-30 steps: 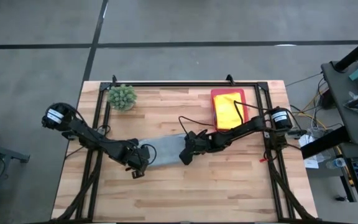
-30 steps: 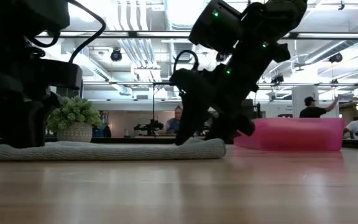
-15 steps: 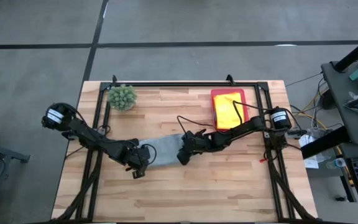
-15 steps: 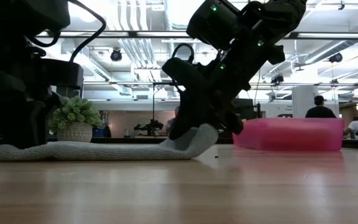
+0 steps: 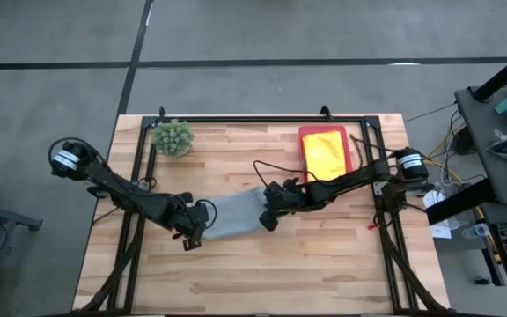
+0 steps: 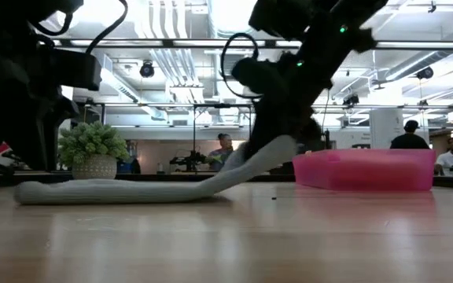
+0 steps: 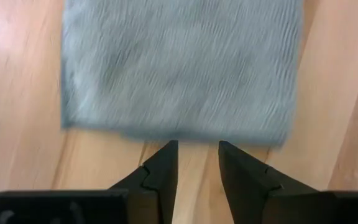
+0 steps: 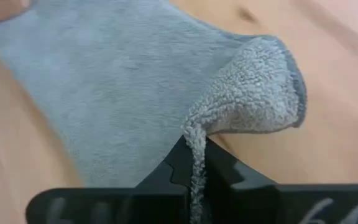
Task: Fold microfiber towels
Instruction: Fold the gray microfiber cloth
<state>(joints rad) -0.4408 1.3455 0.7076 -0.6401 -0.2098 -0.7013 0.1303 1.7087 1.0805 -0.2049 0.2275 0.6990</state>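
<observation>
The grey towel [image 5: 231, 217] lies on the wooden table between my two grippers. Most of it lies flat [image 6: 108, 191], and its right end [image 6: 270, 153] is raised. My right gripper [image 5: 270, 215] is shut on that end. My left gripper [image 5: 193, 232] is open just off the towel's left edge [image 7: 173, 132]; its fingertips [image 7: 166, 155] stand short of the cloth and touch nothing. A yellow towel [image 5: 326, 150] lies in the pink tray [image 5: 349, 150]. The other towels are out of view. My right gripper pinches the grey towel's right edge [image 8: 196, 134] between its two fingers, where the cloth curls over into a fold [image 8: 260, 93]. The fingers come slanting down from the table's right side. The held end is lifted clear, and the rest slopes down onto the table [image 6: 211, 185].
The spiky green plant [image 5: 172, 137] stands at the far left of the table. The pink tray [image 6: 368, 169] stands at the far right. Bare wood [image 5: 253, 273] stretches along the near side. People show in the room beyond the table.
My right gripper has lifted the grey towel's right end off the table and carried it up and a little toward the right edge. That end has gone from flat to raised, and the left part has slid slightly rightward. My left arm has risen a little.
</observation>
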